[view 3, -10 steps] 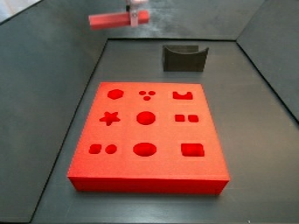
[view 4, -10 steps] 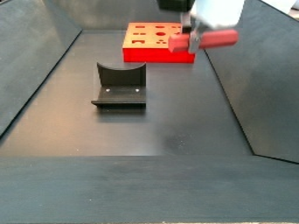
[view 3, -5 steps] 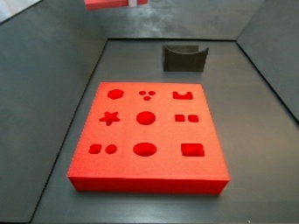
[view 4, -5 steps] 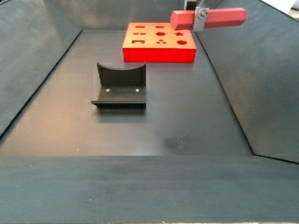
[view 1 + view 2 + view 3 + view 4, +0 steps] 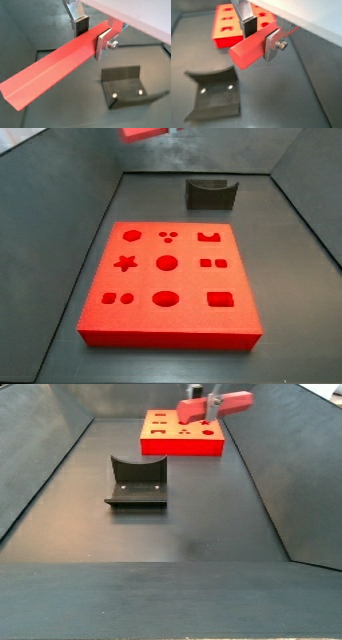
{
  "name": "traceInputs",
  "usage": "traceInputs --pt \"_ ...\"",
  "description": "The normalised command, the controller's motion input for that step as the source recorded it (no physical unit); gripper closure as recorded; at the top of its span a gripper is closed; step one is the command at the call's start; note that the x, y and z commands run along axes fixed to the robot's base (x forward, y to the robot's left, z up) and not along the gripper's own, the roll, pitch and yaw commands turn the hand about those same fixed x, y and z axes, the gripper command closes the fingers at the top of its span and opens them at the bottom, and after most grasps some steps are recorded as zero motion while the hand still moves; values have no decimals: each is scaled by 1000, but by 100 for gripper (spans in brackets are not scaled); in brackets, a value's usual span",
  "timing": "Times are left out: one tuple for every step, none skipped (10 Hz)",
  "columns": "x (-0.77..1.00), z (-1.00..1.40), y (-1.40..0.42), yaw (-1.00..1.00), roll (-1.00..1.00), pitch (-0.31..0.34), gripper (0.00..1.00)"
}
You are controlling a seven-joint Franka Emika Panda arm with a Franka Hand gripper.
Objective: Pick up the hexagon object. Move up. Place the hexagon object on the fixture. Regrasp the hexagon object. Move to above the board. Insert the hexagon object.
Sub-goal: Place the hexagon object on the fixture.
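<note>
My gripper (image 5: 91, 35) is shut on the hexagon object (image 5: 53, 67), a long slim red bar held crosswise between the silver fingers (image 5: 103, 44). Both wrist views show this grip, and the bar (image 5: 252, 46) juts out well past the fingers on one side. In a side view the gripper (image 5: 210, 406) holds the bar (image 5: 231, 400) high in the air beside the far end of the red board (image 5: 183, 434). In a side view the bar (image 5: 142, 133) is at the upper edge, far beyond the board (image 5: 167, 278). The dark fixture (image 5: 138, 482) stands empty below.
The fixture also shows in both wrist views (image 5: 130, 87) (image 5: 214, 95) and in a side view (image 5: 210, 193). The board shows in a wrist view (image 5: 228, 25). Sloped dark walls (image 5: 287, 484) enclose the floor on both sides.
My gripper has risen with the bar and then shifted sideways toward the board. The fixture and the board have not moved.
</note>
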Motion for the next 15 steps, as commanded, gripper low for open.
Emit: traceInputs --pt "1000 -20 98 1000 -13 18 100" --pt "1000 -20 91 1000 -18 24 100" --pt "1000 -19 82 1000 -26 33 100" --pt "1000 -17 76 1000 -33 42 100" --pt "1000 -16 69 1000 -41 52 100" --pt "1000 -15 63 1000 -51 67 100" --pt "1000 -12 54 1000 -69 91 100" --pt "1000 -10 48 1000 -89 117 100" --pt "1000 -5 41 1000 -116 153 100" --pt "831 28 156 568 -1000 162 100" --pt "730 25 152 430 -1000 163 100" --pt "652 7 129 376 -1000 177 100" --pt "562 -3 74 325 -1000 204 100" --pt "521 -2 67 302 -1000 217 100" --pt "436 -7 57 245 -1000 246 100"
